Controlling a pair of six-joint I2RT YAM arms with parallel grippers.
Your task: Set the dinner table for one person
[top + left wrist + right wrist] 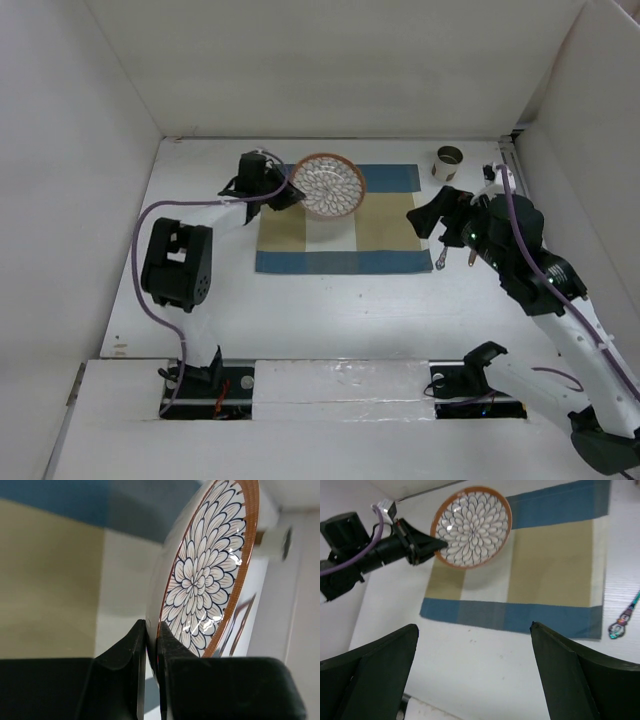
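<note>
The dinner table (350, 310) is a white walled surface. A blue-and-tan checked placemat (390, 235) lies at its middle. My left gripper (290, 190) is shut on the left rim of a round plate (328, 185) with a petal pattern and orange rim, and holds it tilted above the placemat's back left part. In the left wrist view the jaws (151, 627) pinch the plate's edge (205, 575). My right gripper (425, 215) is open and empty, above the placemat's right edge. In the right wrist view its gripper (474, 626) hangs over bare table (470, 670), with the plate (471, 526) beyond.
A paper cup (449, 163) stands at the back right. A small piece of cutlery (440, 262) lies just right of the placemat, and it also shows in the right wrist view (622, 620). White panels wall the table on three sides.
</note>
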